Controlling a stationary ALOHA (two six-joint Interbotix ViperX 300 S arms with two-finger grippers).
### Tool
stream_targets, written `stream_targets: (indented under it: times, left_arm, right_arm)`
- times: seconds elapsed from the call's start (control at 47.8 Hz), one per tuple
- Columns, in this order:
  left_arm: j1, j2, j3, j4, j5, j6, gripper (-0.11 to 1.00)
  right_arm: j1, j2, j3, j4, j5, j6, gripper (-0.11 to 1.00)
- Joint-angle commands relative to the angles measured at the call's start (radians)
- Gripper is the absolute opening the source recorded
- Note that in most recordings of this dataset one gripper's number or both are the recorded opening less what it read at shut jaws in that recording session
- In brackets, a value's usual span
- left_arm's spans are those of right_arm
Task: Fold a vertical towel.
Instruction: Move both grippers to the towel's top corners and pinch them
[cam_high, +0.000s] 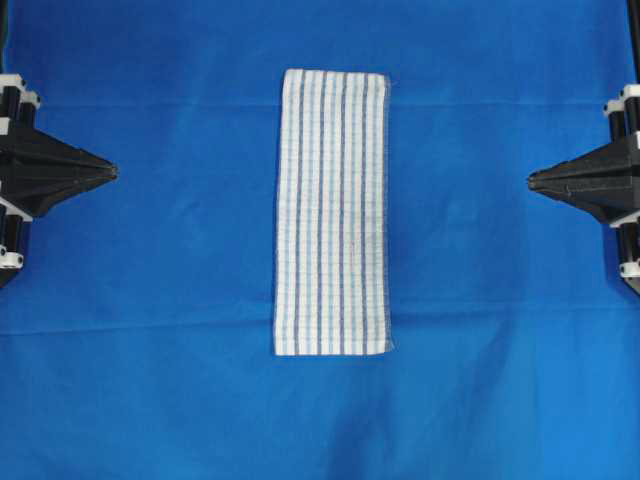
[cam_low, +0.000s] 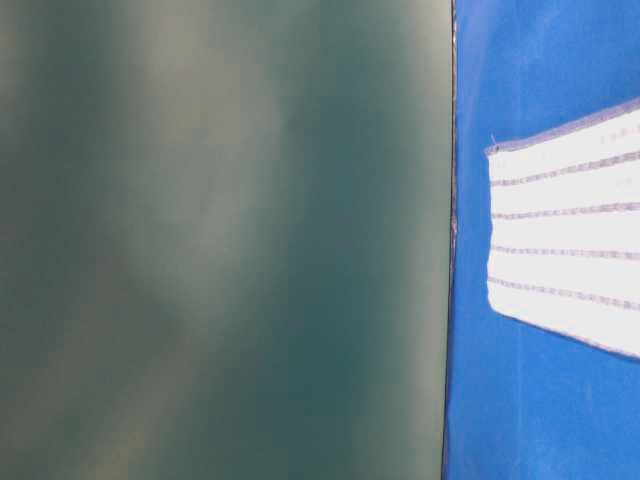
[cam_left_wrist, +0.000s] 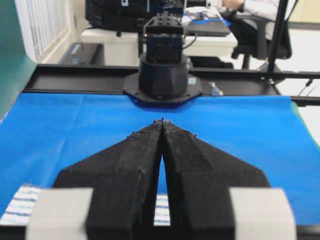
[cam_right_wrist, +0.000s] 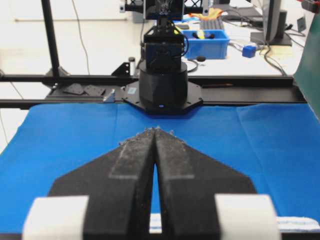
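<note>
The towel (cam_high: 333, 212), white with thin blue and grey lengthwise stripes, lies flat and lengthwise in the middle of the overhead view; one end of the towel (cam_low: 570, 230) shows at table level. My left gripper (cam_high: 112, 172) is shut and empty at the left edge, well clear of it. At the right edge my right gripper (cam_high: 532, 181) is shut and empty too. In the left wrist view the gripper's (cam_left_wrist: 162, 122) jaws meet at the tips, with a strip of towel (cam_left_wrist: 20, 210) low at the left. The right wrist view shows that gripper (cam_right_wrist: 155, 131) closed above towel (cam_right_wrist: 295, 223).
A large plain blue cloth (cam_high: 150, 300) covers the whole table under the towel. The opposite arm's black base (cam_left_wrist: 162, 75) stands at the cloth's far edge in the left wrist view, and the other base (cam_right_wrist: 162, 82) in the right wrist view. A dark green wall (cam_low: 220, 240) fills the table-level view's left.
</note>
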Motion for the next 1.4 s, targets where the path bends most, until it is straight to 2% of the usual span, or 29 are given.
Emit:
stream_targets:
  times: [0.0, 0.084, 0.335, 0.648, 0.732, 0.774, 0.92, 0.962, 1.004, 1.213, 1.38]
  left_arm:
    - [0.015, 0.031, -0.034, -0.026, -0.008, -0.014, 0.0]
    - [0.038, 0.052, -0.035, -0.026, -0.014, -0.005, 0.0]
    - [0.12, 0.212, -0.058, -0.026, -0.038, -0.017, 0.0]
    - [0.308, 0.522, -0.149, -0.026, -0.075, -0.025, 0.02]
    - [0.341, 0.612, -0.186, -0.026, -0.077, -0.025, 0.14]
    - [0.357, 0.667, -0.209, -0.026, -0.081, -0.025, 0.25]
    - [0.396, 0.813, -0.272, -0.026, -0.118, -0.02, 0.67]
    - [0.408, 0.861, -0.291, -0.026, -0.14, -0.015, 0.78]
    - [0.417, 0.899, -0.308, -0.026, -0.156, -0.009, 0.85]
    - [0.477, 1.094, -0.402, -0.026, -0.19, -0.012, 0.87]
    - [0.486, 1.218, -0.472, -0.026, -0.19, -0.012, 0.87]
  right_arm:
    - [-0.011, 0.017, -0.035, 0.006, -0.006, 0.002, 0.0]
    - [-0.032, 0.041, -0.052, 0.006, 0.017, 0.002, 0.0]
    - [-0.187, 0.17, -0.094, 0.017, 0.087, 0.032, 0.0]
    - [-0.397, 0.436, -0.15, 0.017, 0.094, 0.035, 0.01]
    - [-0.434, 0.528, -0.192, 0.014, 0.094, 0.032, 0.03]
    - [-0.451, 0.574, -0.213, 0.012, 0.094, 0.031, 0.13]
    - [-0.514, 0.75, -0.293, 0.002, 0.091, 0.021, 0.57]
    - [-0.528, 0.795, -0.31, -0.003, 0.089, 0.021, 0.63]
    - [-0.538, 0.848, -0.334, -0.009, 0.089, 0.021, 0.63]
    - [-0.554, 1.015, -0.42, -0.035, 0.086, 0.018, 0.59]
    - [-0.554, 1.104, -0.462, -0.038, 0.074, 0.018, 0.59]
